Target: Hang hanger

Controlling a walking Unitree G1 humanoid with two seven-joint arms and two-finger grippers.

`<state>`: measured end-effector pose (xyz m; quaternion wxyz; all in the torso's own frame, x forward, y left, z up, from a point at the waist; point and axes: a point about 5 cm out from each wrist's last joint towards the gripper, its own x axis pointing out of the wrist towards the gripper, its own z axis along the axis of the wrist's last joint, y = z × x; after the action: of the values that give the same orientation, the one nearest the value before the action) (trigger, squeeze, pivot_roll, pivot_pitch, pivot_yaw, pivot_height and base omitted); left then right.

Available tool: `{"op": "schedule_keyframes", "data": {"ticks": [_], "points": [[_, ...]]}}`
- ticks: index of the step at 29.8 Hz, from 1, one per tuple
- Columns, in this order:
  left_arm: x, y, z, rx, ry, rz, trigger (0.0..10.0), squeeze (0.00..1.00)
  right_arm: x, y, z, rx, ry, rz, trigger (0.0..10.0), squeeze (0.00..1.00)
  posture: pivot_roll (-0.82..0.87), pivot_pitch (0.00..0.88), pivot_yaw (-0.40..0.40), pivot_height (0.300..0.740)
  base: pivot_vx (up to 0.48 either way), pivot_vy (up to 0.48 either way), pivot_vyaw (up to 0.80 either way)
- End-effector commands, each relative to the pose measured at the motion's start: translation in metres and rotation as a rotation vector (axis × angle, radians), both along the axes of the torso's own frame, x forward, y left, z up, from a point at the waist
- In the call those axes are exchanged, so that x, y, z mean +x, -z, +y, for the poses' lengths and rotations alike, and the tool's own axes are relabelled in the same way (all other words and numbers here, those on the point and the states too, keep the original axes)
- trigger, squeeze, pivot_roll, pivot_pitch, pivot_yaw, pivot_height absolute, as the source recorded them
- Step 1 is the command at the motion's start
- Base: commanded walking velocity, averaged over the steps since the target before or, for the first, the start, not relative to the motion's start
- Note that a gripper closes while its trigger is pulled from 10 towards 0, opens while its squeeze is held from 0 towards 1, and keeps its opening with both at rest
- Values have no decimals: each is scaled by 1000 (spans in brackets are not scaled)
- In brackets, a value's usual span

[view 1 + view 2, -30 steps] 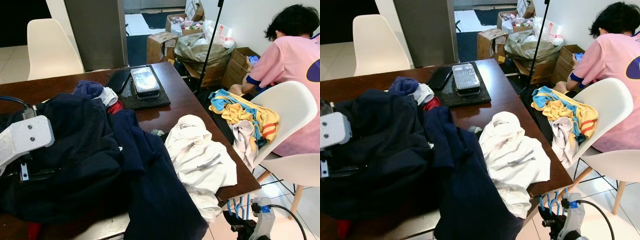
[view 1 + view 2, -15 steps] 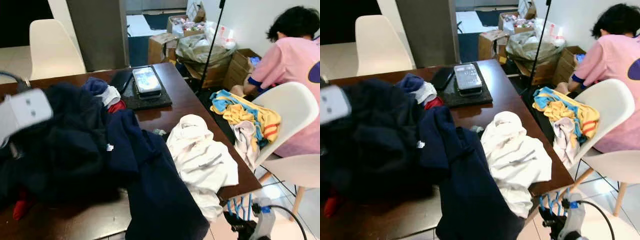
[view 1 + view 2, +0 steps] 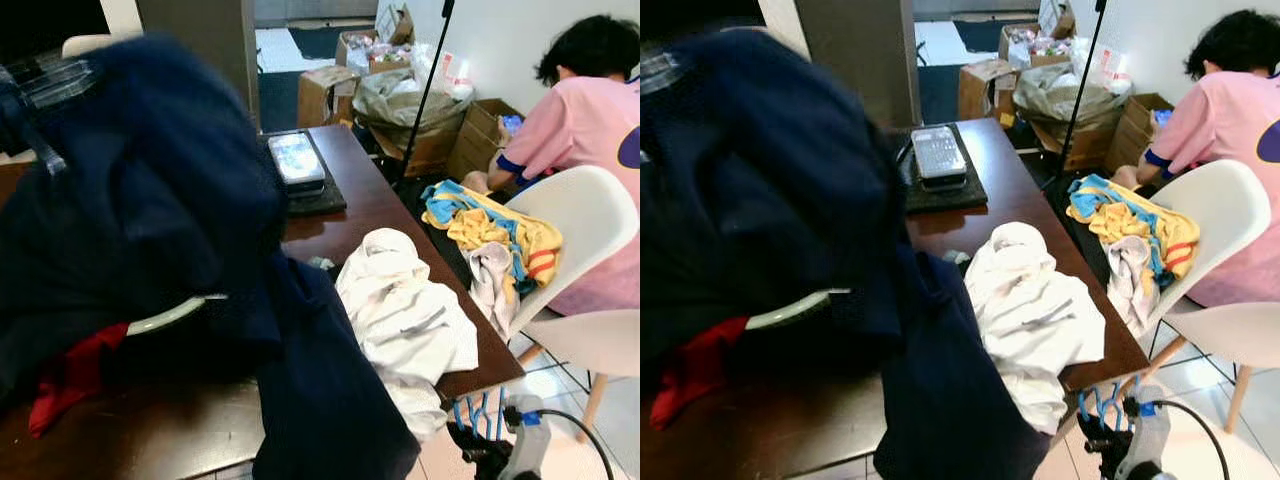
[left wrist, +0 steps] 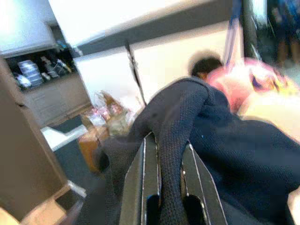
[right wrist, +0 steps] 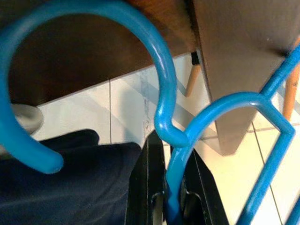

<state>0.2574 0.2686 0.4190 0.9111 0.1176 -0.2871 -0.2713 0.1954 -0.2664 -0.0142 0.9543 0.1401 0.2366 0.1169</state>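
I am looking all around and no words, numbers or signs are showing clearly enough to read. The boxes (image 3: 330, 85) on the floor and the flat gadget (image 3: 296, 160) lying on the surface are showing marks, but they are too small and blurry.

Left arm: raised high at the robot's left, mostly covered by the dark navy garment (image 3: 140, 190) it lifts.
Left pincer (image 4: 168, 154): two black fingers (image 4: 147, 187) closed tight on a fold of that garment, which bulges up between them.
Right arm: hangs low at the robot's right, below the counter (image 3: 400, 210) edge.
Right pincer (image 5: 171, 197): fingers clamped on the blue hanger (image 5: 187, 136) at its neck, hook upward.
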Motion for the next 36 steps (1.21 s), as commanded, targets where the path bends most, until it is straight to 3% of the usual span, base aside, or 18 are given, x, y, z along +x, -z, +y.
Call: {"op": "schedule_keyframes", "data": {"ticks": [1, 2, 3, 8, 9, 10, 12, 15, 16, 17, 18, 20, 21, 24, 31, 33, 36], "points": [[-9, -22, 10, -96, -39, -112, 3333, 0, 2, -1, 4, 2, -21, -16, 10000, 0, 61, 116, -12, 740, 0, 0, 0], [-9, -32, 14, -145, -73, -150, 3098, 0, 3, -2, 4, 2, -20, -16, 10000, 0, 61, 116, -12, 740, 0, 0, 0], [-9, -43, 20, -192, -139, -204, 3882, 0, 3, -2, 4, 3, -19, -17, 10000, 0, 61, 117, -13, 740, 0, 0, 0], [-9, -54, 27, -232, -204, -255, 3804, 0, 3, -2, 4, 3, -19, -17, 10000, 0, 62, 116, -16, 740, 0, 0, 0], [-9, -68, 34, -255, -302, -311, 3725, 0, 3, -2, 4, 3, -19, -17, 10000, 0, 62, 116, -16, 740, 0, 0, 0], [-9, -82, 41, -302, -365, -356, 3137, 0, 4, -2, 4, 4, -18, -17, 10000, 0, 66, 115, -14, 740, 0, 0, 0], [-6, -98, 41, -295, -440, -412, 2863, 0, 4, -2, 4, 3, -16, -19, 10000, 0, 64, 116, -11, 740, 0, 0, 0], [0, -103, 34, -298, -431, -424, 2235, 0, 4, -2, 4, 3, -12, -21, 10000, 0, 59, 113, -3, 740, 0, 0, 0], [6, -107, 20, -299, -381, -432, 1059, 0, 5, -2, 4, 1, -7, -24, 10000, 0, 57, 113, -1, 740, 0, 0, 0], [6, -107, 20, -299, -381, -432, 1059, 0, 5, -2, 4, 1, -7, -24, 10000, 0, 57, 113, -1, 740, 0, 0, 0], [11, -111, 10, -307, -344, -438, 0, 0, 5, -2, 4, -1, -3, -26, 10000, 0, 55, 111, 0, 740, 0, 0, 0], [23, -116, -13, -345, -212, -410, 0, 0, 5, -2, 4, -2, 3, -30, 10000, 0, 53, 114, 2, 740, 0, 0, 0], [23, -116, -13, -345, -212, -410, 0, 0, 5, -2, 4, -2, 3, -30, 10000, 0, 53, 114, 2, 740, 0, 0, 0], [30, -120, -43, -391, -3, -382, 0, 0, 3, -3, 4, -2, 8, -32, 10000, 0, 52, 120, 1, 740, 0, 0, 0], [32, -116, -52, -428, 121, -350, 0, 0, 2, -2, 3, 1, 10, -29, 10000, 0, 50, 120, -1, 740, 0, 0, 0], [27, -116, -54, -488, 226, -334, 0, 0, 0, -2, 3, 1, 9, -27, 10000, 0, 48, 123, -2, 740, 0, 0, 0], [21, -116, -53, -501, 280, -341, 0, 0, 0, -2, 2, 0, 8, -26, 10000, 0, 51, 125, -2, 740, 0, 0, 0]]}}
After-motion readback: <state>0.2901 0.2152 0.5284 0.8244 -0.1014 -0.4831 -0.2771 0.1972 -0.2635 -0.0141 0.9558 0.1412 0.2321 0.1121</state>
